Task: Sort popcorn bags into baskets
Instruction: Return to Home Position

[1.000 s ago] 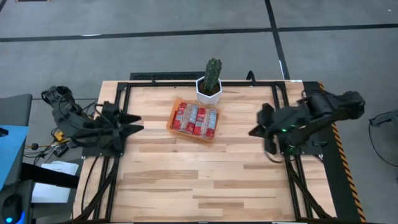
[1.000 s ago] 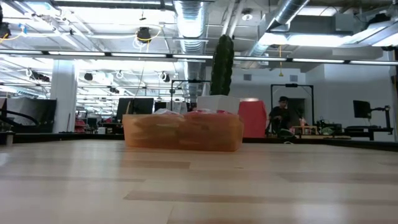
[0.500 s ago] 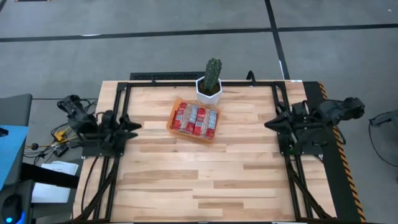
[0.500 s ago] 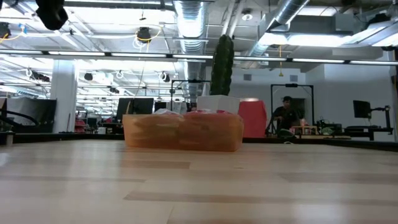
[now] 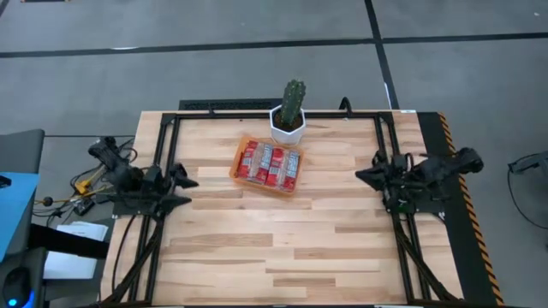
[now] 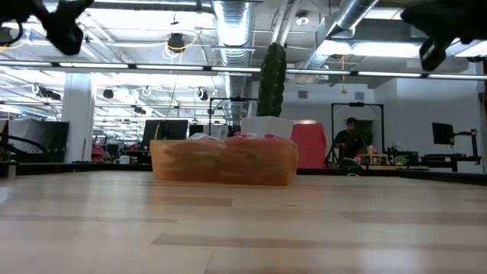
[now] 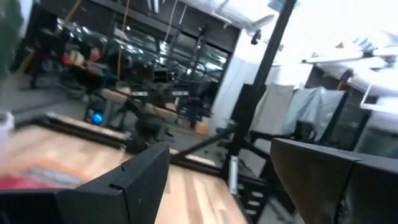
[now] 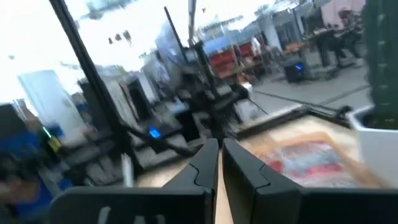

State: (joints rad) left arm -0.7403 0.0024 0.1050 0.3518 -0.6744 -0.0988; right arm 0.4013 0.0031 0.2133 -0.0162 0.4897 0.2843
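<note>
I steer the left arm, jaws wide, and right arm, jaws seemingly closed, clear of the shallow orange plastic tray.

Orange tray of red popcorn bags on the table, cactus behind.

no readable text, popcorn bags too small for print, no signs legible
</note>
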